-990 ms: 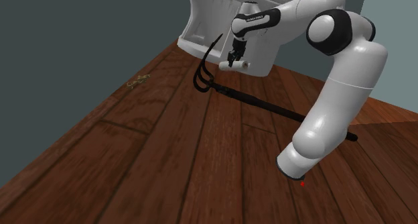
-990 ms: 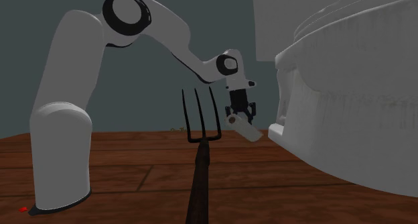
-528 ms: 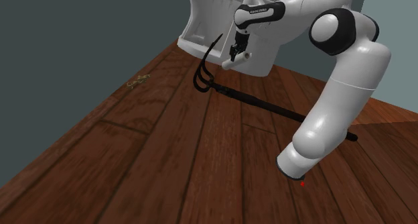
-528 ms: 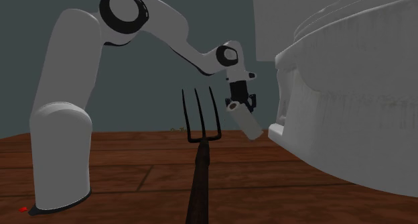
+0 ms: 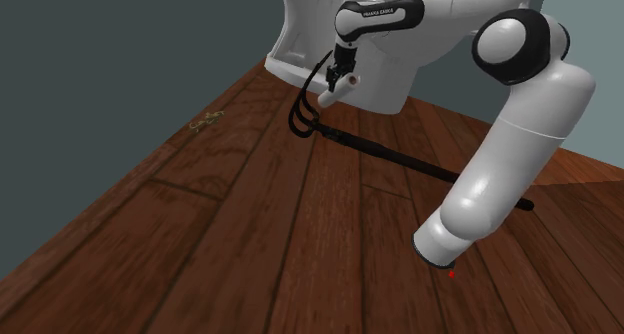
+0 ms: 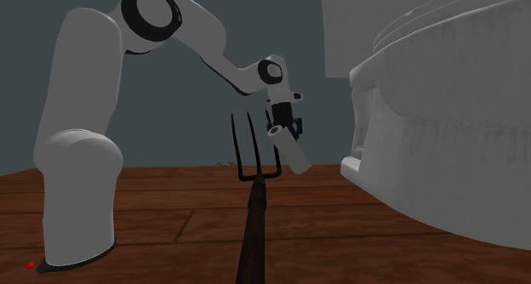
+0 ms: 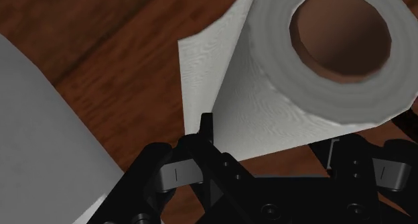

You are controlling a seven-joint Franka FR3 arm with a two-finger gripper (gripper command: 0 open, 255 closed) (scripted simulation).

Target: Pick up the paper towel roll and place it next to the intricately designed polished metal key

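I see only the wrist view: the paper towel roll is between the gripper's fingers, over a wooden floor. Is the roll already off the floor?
Observer: Yes. In the shoulder view the paper towel roll hangs tilted from the gripper, well above the floor.
Operator: Where is the key from there?
Observer: The key lies on the floor toward the shoulder view's left, well apart from the roll.
Operator: Is anything in the way near the roll?
Observer: A black pitchfork lies on the floor, and its upturned tines stand close beside the roll.
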